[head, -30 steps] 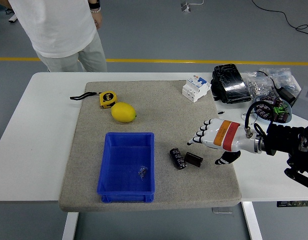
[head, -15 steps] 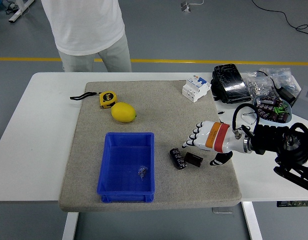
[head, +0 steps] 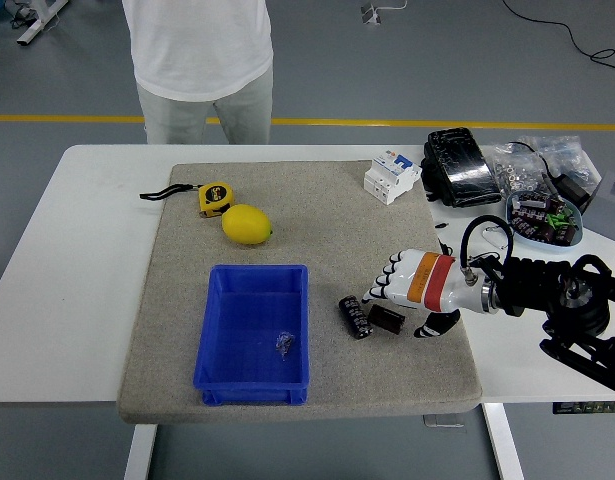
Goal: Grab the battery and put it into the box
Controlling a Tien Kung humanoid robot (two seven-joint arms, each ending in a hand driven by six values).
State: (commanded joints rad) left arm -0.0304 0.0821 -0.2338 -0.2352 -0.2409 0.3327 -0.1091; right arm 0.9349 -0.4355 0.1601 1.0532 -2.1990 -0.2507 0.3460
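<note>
A white surface (head: 87, 300) carried a coarse grey felt mat (head: 317, 210). At its far left lay a yellow tape measure (head: 215, 197) with a black strap, and just beside it a smooth oval lemon (head: 247, 224). Nearer the front sat a rectangular blue plastic box (head: 253, 334) with a small clear scrap inside. Right of the box lay two short black cylinders: a battery (head: 355, 316) and, just beside it, a second black cylinder (head: 387, 319). The white right robot hand (head: 411, 291), banded orange and red at the wrist, hovered with fingers spread and holding nothing, its fingertips just above the second cylinder and near the battery. Compared with a second earlier, the hand had moved left and lower toward the cylinders. At the far side, a person in a white shirt (head: 202, 60) had stepped rightward.
</note>
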